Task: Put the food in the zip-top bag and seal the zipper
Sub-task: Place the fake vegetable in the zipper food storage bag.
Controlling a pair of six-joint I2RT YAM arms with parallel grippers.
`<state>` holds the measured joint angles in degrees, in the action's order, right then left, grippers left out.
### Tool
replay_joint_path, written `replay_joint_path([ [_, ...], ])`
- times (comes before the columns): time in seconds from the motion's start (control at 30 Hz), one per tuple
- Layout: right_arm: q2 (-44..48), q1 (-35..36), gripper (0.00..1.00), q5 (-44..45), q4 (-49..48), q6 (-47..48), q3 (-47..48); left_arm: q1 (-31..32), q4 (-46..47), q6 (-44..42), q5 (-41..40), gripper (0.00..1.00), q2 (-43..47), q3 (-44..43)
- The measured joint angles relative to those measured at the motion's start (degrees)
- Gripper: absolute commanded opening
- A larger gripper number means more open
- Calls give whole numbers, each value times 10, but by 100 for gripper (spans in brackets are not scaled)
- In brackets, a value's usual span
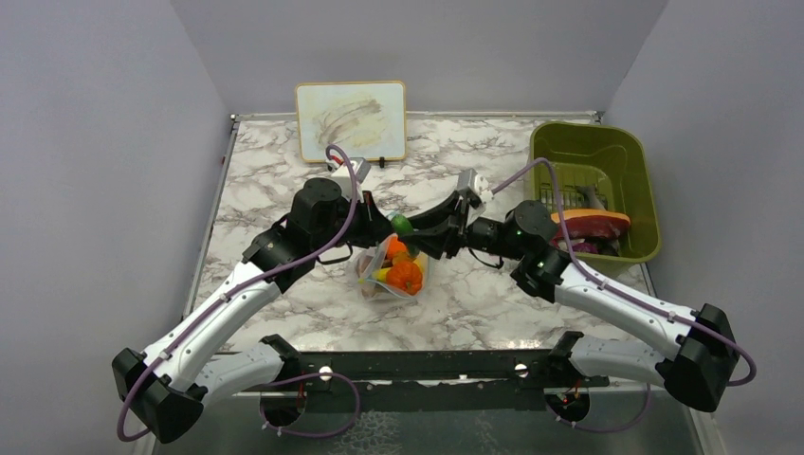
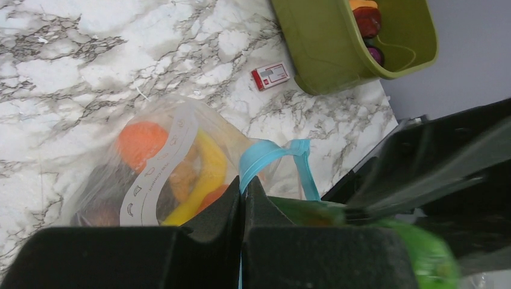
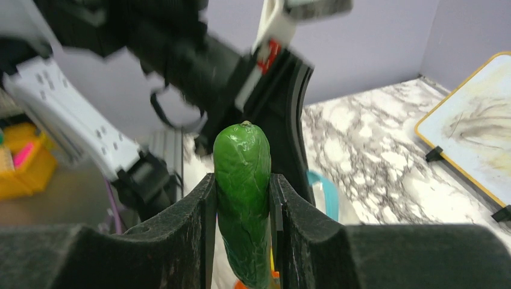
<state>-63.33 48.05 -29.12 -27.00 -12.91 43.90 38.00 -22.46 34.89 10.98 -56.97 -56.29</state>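
Note:
The clear zip-top bag [image 1: 393, 277] lies mid-table, holding a yellow banana [image 2: 208, 171], orange round pieces [image 2: 140, 141] and darker food. My left gripper [image 2: 243, 186] is shut on the light-blue zipper [image 2: 271, 153], lifting the mouth edge into a loop. My right gripper [image 3: 242, 179] is shut on a green cucumber-like piece [image 3: 242, 168] held upright just above the bag's mouth, close beside the left gripper [image 1: 379, 232]. From above, the green piece [image 1: 402, 224] shows between the two wrists. The right gripper [image 1: 414, 235] partly hides the bag's opening.
An olive-green bin [image 1: 593, 152] at the right rear holds red, orange and purple toy pieces [image 1: 595, 226]. A small red-and-white card [image 2: 270, 75] lies by the bin's wall [image 2: 325, 48]. A whiteboard [image 1: 351, 120] leans against the back wall.

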Motion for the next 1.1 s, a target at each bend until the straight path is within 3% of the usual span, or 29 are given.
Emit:
replay_joint_path([
  [0.33,-17,1,19,-93,8,187,-37,0,-7,-1,55,0,14,0],
  [0.63,-21,4,23,-92,141,338,-22,0,-23,-12,68,0,28,-1],
  [0.73,-41,10,32,-80,191,362,8,0,-27,-12,72,0,28,-1],
  [0.9,-81,23,56,-42,258,376,56,0,-27,-12,75,0,27,-2],
  [1.1,-87,27,63,-1,317,387,65,0,-27,-12,75,0,23,-2],
])
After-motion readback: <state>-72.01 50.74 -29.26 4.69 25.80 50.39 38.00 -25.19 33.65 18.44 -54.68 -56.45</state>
